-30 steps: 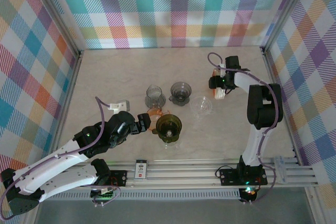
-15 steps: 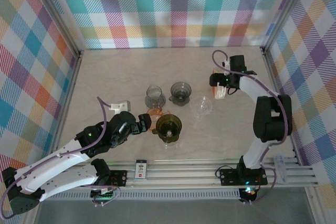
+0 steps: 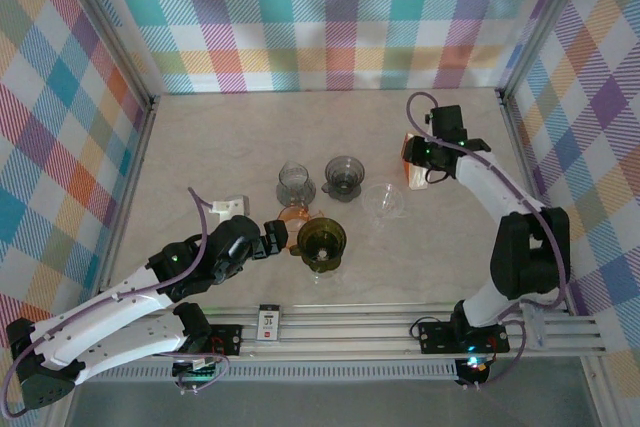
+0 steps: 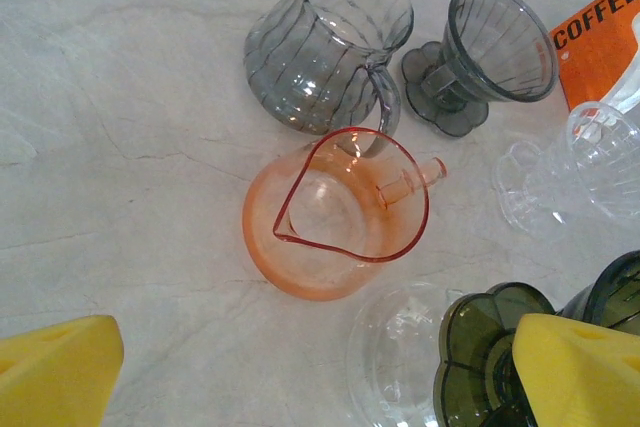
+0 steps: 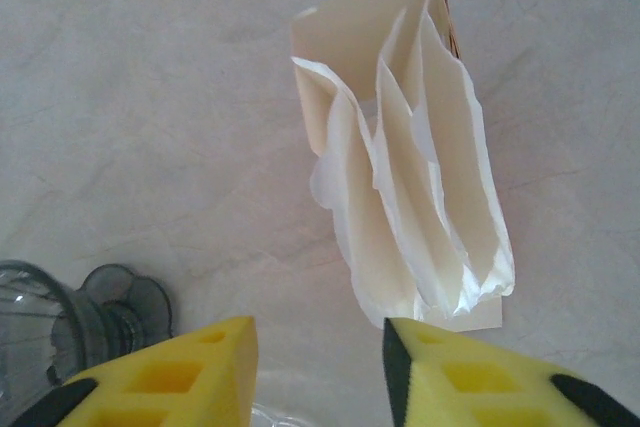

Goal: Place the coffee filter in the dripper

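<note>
Two tools, both empty: the left tool (image 4: 316, 349) gapes wide over an orange pitcher (image 4: 335, 217); the right tool (image 5: 318, 349) stands partly open, just beside the coffee filter (image 5: 420, 217), which lies on the table (image 5: 150, 97), pleats running lengthwise away from it.

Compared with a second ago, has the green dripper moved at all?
No. The green dripper sits on the same spot as before, just nearer the arms and right of the orange pitcher, which has not shifted either.
</note>
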